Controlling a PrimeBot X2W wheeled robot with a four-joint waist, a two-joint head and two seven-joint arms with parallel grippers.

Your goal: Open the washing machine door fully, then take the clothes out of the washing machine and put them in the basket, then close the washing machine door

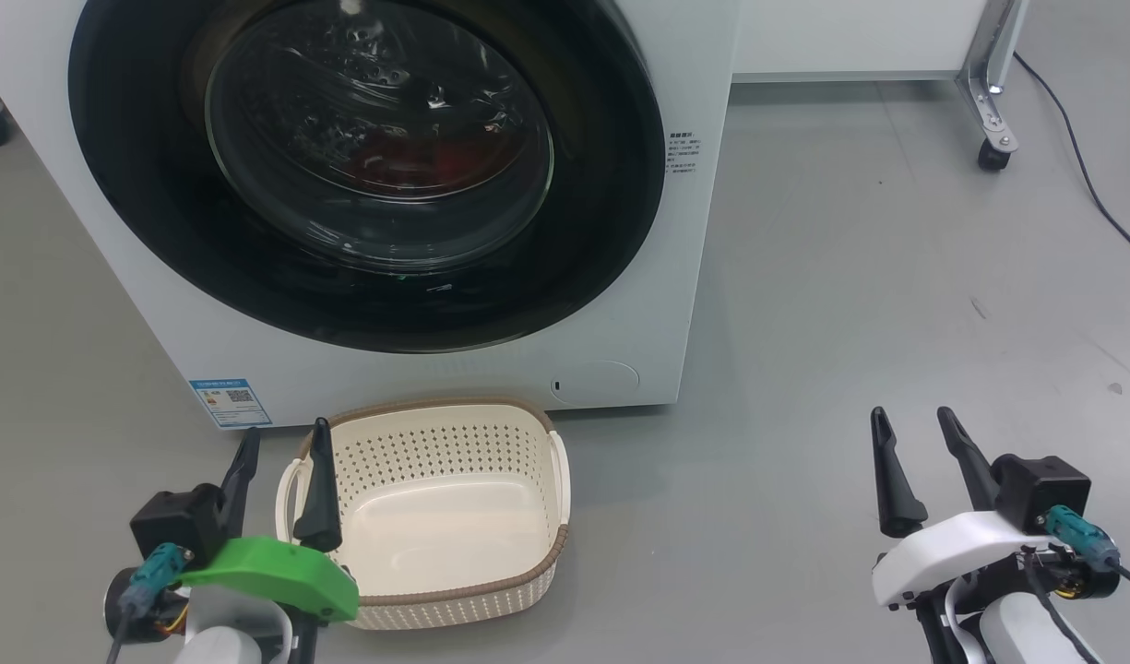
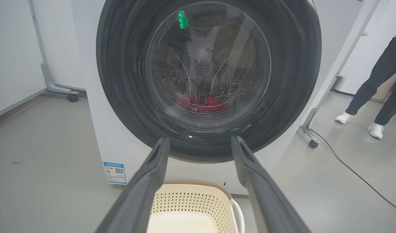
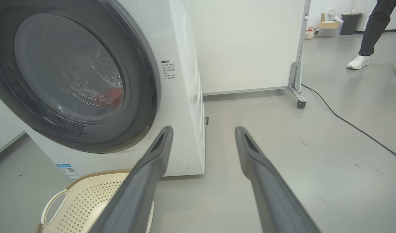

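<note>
Dark fingers point(image 1: 320, 480) point at the washing machine point(image 1: 703, 277), jaws wide, empty: left gripper point(image 1: 286, 429) before its door point(image 1: 601, 231), right gripper point(image 1: 912, 412) beyond its right corner. Red clothes point(image 2: 201, 102) show dimly inside.

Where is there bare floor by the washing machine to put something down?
Widest free patch: grey floor right of the washing machine, bordered by the cable and wheeled frame leg, ahead of the right tool. The basket is empty too. Crowded: before the door, where the basket sits by the left tool.
</note>
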